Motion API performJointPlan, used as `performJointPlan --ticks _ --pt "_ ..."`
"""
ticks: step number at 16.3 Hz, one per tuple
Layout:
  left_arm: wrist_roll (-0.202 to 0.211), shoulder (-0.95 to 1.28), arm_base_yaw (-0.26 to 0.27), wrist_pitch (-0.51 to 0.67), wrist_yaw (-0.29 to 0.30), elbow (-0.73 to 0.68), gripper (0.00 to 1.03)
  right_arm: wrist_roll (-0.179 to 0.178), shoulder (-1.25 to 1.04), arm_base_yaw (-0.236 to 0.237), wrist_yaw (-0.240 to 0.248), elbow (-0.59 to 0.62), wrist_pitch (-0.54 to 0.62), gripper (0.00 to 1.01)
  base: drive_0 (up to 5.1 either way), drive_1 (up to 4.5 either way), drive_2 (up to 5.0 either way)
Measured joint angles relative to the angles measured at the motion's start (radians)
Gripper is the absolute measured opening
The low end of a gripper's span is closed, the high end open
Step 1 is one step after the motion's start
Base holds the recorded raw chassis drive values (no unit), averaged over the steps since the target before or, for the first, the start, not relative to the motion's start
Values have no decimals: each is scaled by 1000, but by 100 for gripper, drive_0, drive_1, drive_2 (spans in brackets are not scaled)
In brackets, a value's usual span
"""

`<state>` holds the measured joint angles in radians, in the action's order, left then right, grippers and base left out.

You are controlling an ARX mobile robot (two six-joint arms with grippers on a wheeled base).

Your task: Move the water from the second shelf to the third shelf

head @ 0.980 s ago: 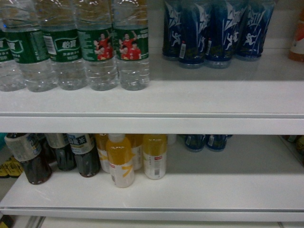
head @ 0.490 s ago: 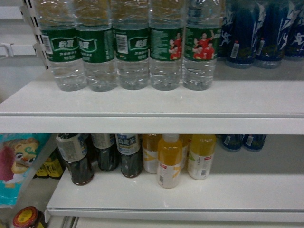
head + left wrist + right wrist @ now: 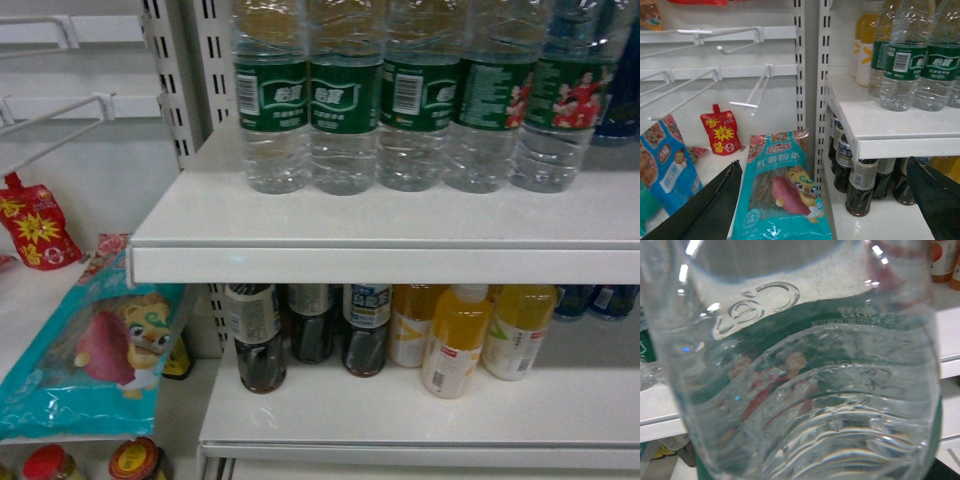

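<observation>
The water (image 3: 805, 385), a clear ribbed bottle with a green label and red-shirted figures, fills the right wrist view, held right in front of the camera. My right gripper's fingers are almost wholly hidden behind it; only a dark corner (image 3: 946, 471) shows. Neither gripper appears in the head view. More water bottles (image 3: 345, 100) stand in a row on the upper white shelf (image 3: 380, 225), also seen as green-labelled bottles (image 3: 902, 65) in the left wrist view. My left gripper (image 3: 820, 205) is open wide and empty, low beside the shelf upright.
On the lower shelf (image 3: 400, 415) stand dark tea bottles (image 3: 260, 335) and yellow juice bottles (image 3: 455, 340). Left of the slotted upright (image 3: 812, 75) are wire hooks (image 3: 755, 95), a teal snack bag (image 3: 785, 195), a red pouch (image 3: 720, 132) and jars (image 3: 135, 460).
The head view has swung left: the bottles and shelves slid right in the picture, the blue bottles are now at its right edge, and the neighbouring bay with hooks and snack bags came in.
</observation>
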<state>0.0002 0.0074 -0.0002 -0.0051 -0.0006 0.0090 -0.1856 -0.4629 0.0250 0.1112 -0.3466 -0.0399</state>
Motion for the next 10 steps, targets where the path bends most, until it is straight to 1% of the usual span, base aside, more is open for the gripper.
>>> performJointPlan --ticks 8,9,10 --pt "0 0 0 4 0 0 98 0 1 0 0 0 2 43 -496 250 250" --pt "0 0 0 0 -5 0 98 0 2 2 -21 0 6 43 0 0 0" --pt "0 0 0 5 0 0 98 0 0 0 -12 0 0 43 0 0 0"
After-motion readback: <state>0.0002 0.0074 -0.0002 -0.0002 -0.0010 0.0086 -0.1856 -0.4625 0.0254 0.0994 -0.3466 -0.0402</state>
